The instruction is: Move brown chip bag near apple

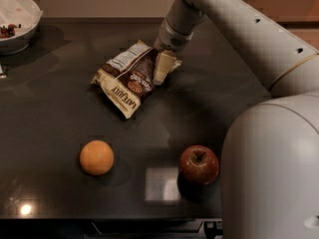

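The robot's big pale body (271,173) fills the lower right and blocks that corner of the desk (55,113). At top left, a white bowl (17,26) is cut by the frame edge, its dark contents hard to read. The arm (239,24) slants down from the upper right, and the gripper (164,66) sits on the right edge of the brown chip bag (130,77). The jaws merge into one cream shape, so spread or pinching, I can't tell. The bag lies mid-desk, well apart from the apple (199,164) at the front. An orange (96,157) is front left.
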Available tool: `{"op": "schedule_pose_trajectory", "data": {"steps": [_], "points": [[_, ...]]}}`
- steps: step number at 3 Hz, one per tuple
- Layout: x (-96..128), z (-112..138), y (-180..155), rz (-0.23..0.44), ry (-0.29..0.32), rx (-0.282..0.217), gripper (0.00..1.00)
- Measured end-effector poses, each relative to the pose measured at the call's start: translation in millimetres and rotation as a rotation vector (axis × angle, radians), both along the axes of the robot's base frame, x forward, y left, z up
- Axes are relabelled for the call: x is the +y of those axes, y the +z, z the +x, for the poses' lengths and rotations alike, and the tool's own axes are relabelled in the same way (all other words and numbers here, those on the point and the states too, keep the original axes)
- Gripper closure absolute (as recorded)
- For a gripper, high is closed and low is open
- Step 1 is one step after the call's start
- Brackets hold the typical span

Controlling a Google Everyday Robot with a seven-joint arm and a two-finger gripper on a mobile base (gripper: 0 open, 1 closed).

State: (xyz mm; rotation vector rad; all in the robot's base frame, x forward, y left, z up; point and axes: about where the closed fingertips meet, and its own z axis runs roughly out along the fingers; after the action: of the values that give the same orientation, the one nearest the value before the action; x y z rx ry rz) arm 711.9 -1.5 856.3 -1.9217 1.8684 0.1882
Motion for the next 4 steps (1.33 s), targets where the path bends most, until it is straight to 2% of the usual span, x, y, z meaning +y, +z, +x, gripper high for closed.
{"op": "schedule_pose_trajectory", "data": {"steps": [2, 3, 4], "points": [[-5.7, -5.3, 7.8, 0.003, -0.007, 0.004, 0.64], [-19.5, -6.4, 21.2, 0.003, -0.042, -0.003, 0.87], [-45.7, -14.7, 36.4, -0.006, -0.083, -0.002, 1.00]]}}
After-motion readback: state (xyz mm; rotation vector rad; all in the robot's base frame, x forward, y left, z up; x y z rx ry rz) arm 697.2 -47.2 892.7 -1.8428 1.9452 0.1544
